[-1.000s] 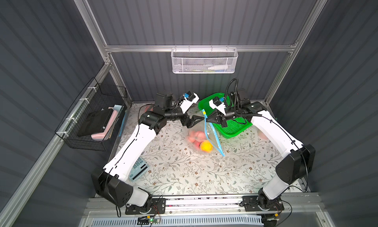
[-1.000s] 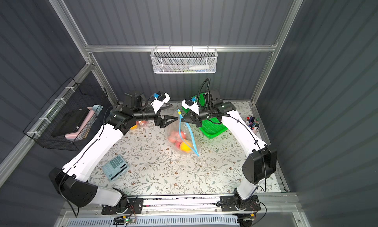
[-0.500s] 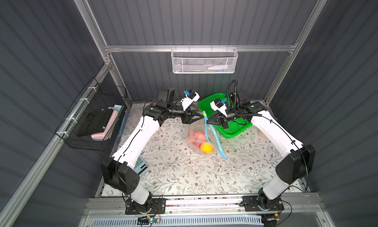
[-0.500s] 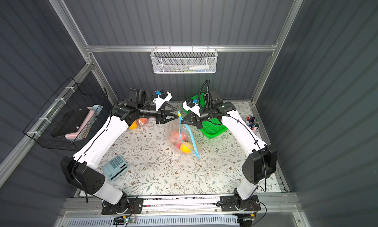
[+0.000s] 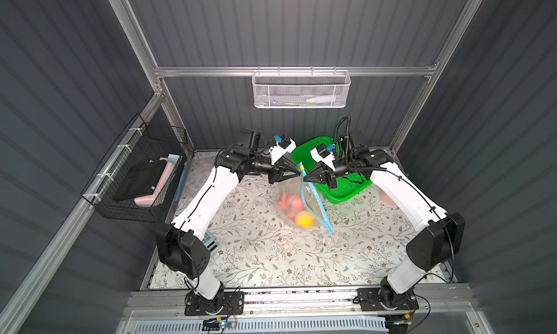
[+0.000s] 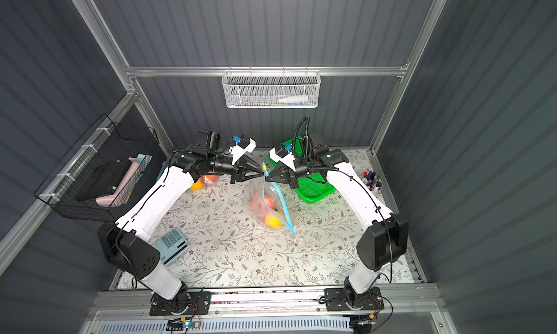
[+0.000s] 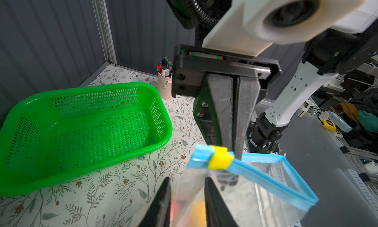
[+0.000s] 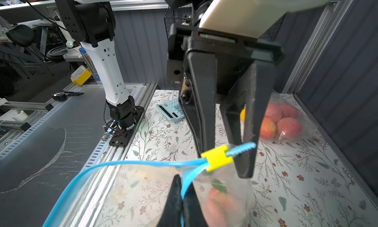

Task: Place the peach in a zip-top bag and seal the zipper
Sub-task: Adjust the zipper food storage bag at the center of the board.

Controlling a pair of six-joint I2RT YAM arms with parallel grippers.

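Left tool [image 5: 298,175] has moved in & narrowed round bag [image 5: 286,197] end by slider [image 7: 219,157], not yet clamped; right tool [image 5: 305,179] pinches zip [image 8: 122,163]. We judge sealing pull nxt.

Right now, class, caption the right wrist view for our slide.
Right gripper shut on the blue zipper track; left gripper open, jaws flanking the yellow slider.

Clear, glossy, crinkled plastic film on the bag [image 7: 255,187]; zipper [image 8: 241,149] is blue ribbed plastic, slider [image 7: 219,159] matt yellow plastic. There's the basket [image 7: 92,129], shiny green perforated plastic. Cover [image 7: 102,187] smooth and matt, floral print; post [image 7: 102,27] brushed metal; wall [image 7: 51,31] ribbed, matt grey.
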